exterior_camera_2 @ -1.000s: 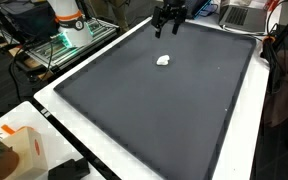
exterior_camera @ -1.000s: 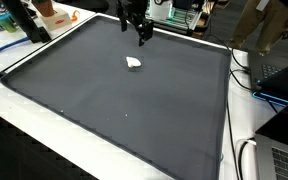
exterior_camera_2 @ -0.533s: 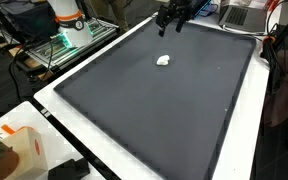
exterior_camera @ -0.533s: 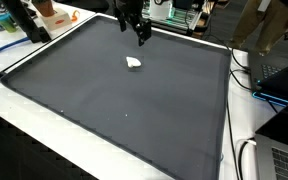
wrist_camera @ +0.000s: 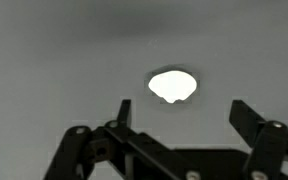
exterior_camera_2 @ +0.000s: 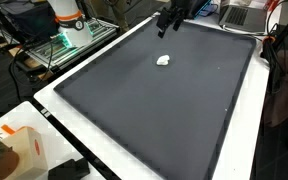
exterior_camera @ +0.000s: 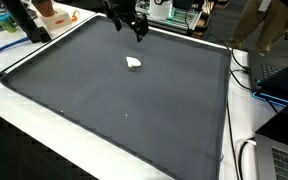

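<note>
While the white lump [exterior_camera: 134, 63] lies where it lay a second ago, on the far half of the dark mat [exterior_camera: 114, 105], we see that the gripper [exterior_camera: 140, 33] has tipped. Its body now leans back toward the far edge of the mat instead of hanging straight down. Its jaws are spread wide, as they were before, and they hold nothing.

Reading an exterior view from left to right, we see the white table [exterior_camera: 24, 125] edging the mat. Next comes the raised gripper near the far edge, with the lump on the mat just in front of it and clear of it. An open laptop [exterior_camera: 284, 75] sits off the right side.

Reading an exterior view from the opposite side, we see an orange and white box [exterior_camera_2: 29, 150] at the near left corner. Then comes the mat [exterior_camera_2: 154, 115], with the lump [exterior_camera_2: 164, 60] below the tilted gripper [exterior_camera_2: 167, 27] near the far edge.

Only the wrist view shows the lump [wrist_camera: 171, 86] close up. It is a pale rounded blob on blurred grey, centred just beyond the gripper [wrist_camera: 179, 108] and between its two dark fingers [wrist_camera: 242, 116], touching neither. That view shows nothing of the table, the box or the laptop. Only the exterior views show the gripper held in the air above the mat.
</note>
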Controlling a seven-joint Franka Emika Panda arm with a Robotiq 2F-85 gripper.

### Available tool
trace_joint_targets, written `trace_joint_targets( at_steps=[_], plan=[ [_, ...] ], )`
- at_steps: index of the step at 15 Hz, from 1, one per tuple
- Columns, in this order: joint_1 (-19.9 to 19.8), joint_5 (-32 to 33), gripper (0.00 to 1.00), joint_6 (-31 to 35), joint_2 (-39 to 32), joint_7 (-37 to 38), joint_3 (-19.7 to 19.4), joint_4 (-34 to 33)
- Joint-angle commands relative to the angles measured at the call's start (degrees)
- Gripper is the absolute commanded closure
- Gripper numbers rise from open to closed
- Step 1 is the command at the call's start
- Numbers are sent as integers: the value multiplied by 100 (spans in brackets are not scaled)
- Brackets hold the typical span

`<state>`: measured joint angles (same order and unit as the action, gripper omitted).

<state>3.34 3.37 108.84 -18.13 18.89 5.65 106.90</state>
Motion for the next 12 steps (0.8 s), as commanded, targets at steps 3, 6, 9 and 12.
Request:
trace_joint_targets(
  at_steps=[3, 6, 9, 12],
  plan=[
    [-99, -557, 0, -1143, -618, -1006, -195, -939],
    [-34, -443, 0, -974, -508, -940, -253, -798],
    [-9, -481, 0, -868, -637, -849, -266, -966],
    [28, -444, 0, -1034, -829, -793, -281, -1303]
  ],
)
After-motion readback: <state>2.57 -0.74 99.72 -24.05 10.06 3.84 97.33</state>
